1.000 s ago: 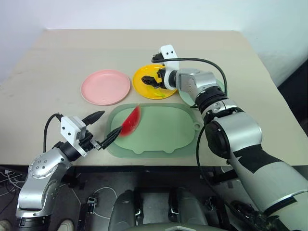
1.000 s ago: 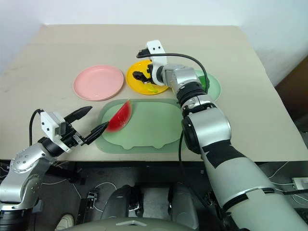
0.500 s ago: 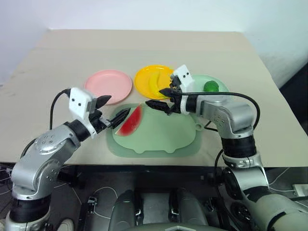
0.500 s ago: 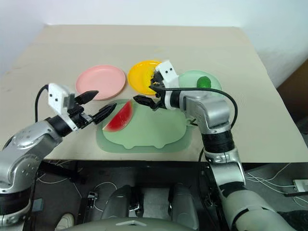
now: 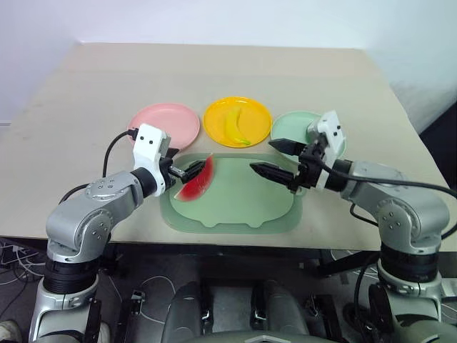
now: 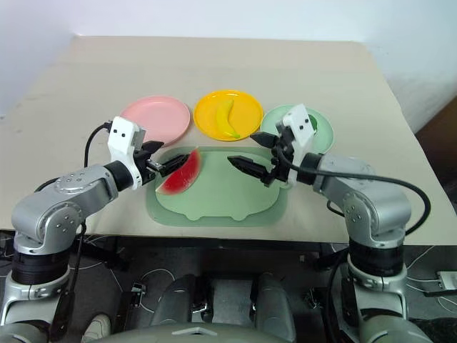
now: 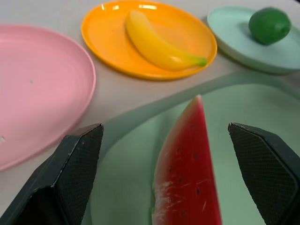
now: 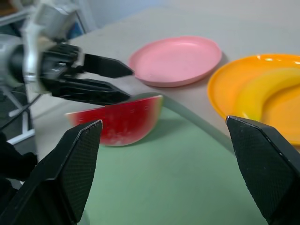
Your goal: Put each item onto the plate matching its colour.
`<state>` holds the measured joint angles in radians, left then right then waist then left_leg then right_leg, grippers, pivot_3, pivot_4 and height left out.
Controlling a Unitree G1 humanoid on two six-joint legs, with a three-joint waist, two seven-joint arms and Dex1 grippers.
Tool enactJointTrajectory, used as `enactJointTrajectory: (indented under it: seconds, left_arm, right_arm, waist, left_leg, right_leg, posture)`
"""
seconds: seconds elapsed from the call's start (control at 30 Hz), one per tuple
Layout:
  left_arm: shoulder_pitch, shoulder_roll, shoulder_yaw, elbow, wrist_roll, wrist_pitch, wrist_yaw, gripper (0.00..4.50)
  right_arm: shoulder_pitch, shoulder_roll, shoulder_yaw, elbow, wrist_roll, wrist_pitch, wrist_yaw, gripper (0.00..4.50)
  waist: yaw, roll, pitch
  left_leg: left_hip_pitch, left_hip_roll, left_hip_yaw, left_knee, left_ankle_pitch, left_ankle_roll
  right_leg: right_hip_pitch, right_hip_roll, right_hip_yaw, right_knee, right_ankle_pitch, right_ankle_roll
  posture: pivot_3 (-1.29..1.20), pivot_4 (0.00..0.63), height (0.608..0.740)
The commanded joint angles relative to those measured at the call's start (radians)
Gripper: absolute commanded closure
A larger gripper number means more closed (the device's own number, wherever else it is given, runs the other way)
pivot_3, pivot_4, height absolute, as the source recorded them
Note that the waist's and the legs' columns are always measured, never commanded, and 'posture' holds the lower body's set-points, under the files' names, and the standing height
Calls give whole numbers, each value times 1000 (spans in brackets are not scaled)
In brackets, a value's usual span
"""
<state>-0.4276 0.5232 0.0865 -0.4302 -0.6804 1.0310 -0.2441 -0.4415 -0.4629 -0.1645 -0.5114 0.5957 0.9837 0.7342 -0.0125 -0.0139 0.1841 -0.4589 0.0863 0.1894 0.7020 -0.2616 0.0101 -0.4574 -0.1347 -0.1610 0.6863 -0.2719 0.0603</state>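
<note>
A broad beige worktop (image 5: 214, 71) carries everything, with a pale wall behind its far edge and a darker gap past its right side. Cables lie on the floor below its near edge; what else lies down there is hard to make out. No brand, label or writing can be read on any surface.

Near the front edge lies a large rounded-rectangular pale green tray (image 5: 243, 204). Behind it stand three round plates in a row: the pink plate (image 5: 164, 121) on the left, bare; the yellow plate (image 5: 237, 120) in the middle, with the yellow banana (image 5: 234, 126) lying on it; the mint green plate (image 5: 294, 127) on the right, holding the small green fruit (image 7: 269, 24).

The left end effector (image 5: 182, 174) has its fingers spread wide, one on either side of the red watermelon wedge (image 5: 196, 180), which rests on the tray's left end, one tip toward the far side. It appears not to touch the wedge. The right end effector (image 5: 275, 158) is likewise spread, empty, hovering over the tray's right part just in front of the mint green plate.
</note>
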Motion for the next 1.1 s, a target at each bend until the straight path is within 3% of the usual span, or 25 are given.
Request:
enactJointTrajectory:
  seconds: [0.03, 0.4, 0.63, 0.73, 0.9, 1.1]
  left_arm:
    - [-23, -3, -22, -11, 11, 41, 5, 0]
    - [-47, -1, -115, -15, 76, 190, 44, 0]
    - [-61, -42, -153, 28, 117, 188, 26, 0]
    - [-70, -61, -137, 28, 112, 199, 22, 575]
    - [-70, -60, -124, 22, 118, 221, 22, 2153]
    - [-68, -56, -96, -3, 136, 215, 38, 2196]
  right_arm:
    - [40, -35, -15, -67, 38, -73, 29, 20]
    - [68, -92, 29, -46, 34, -128, 10, 20]
    - [66, -100, 34, -18, 23, -148, -16, 20]
    - [66, -106, 37, -13, 18, -151, -25, 0]
    - [66, -114, 41, -8, 23, -156, -30, 0]
    - [67, -122, 48, -3, 26, -161, -29, 0]
  waist:
    - [1, 0, 0]
    - [2, 0, 0]
    - [2, 0, 0]
    - [3, -1, 0]
    - [3, -1, 0]
    - [2, -1, 0]
  left_leg:
    - [0, 0, 0, 0, 0, 0]
    - [1, 0, -1, 1, 0, 0]
    - [1, 0, -1, 1, 0, 0]
    - [2, 0, -1, 1, 0, 0]
    - [4, 0, -1, 1, 0, 0]
    - [14, 0, -1, 0, 0, 0]
  right_leg:
    - [0, 0, 0, 0, 0, 0]
    - [2, 0, 0, 0, 0, 0]
    - [3, 0, 0, 0, 0, 0]
    - [3, 0, 0, 0, 0, 0]
    - [6, 0, 0, 0, 0, 0]
    - [14, 0, 0, -2, 0, 0]
  posture:
    - [0, 150, 695]
    - [0, 150, 695]
    - [0, 150, 695]
    - [0, 150, 695]
    - [0, 150, 695]
    - [0, 150, 695]
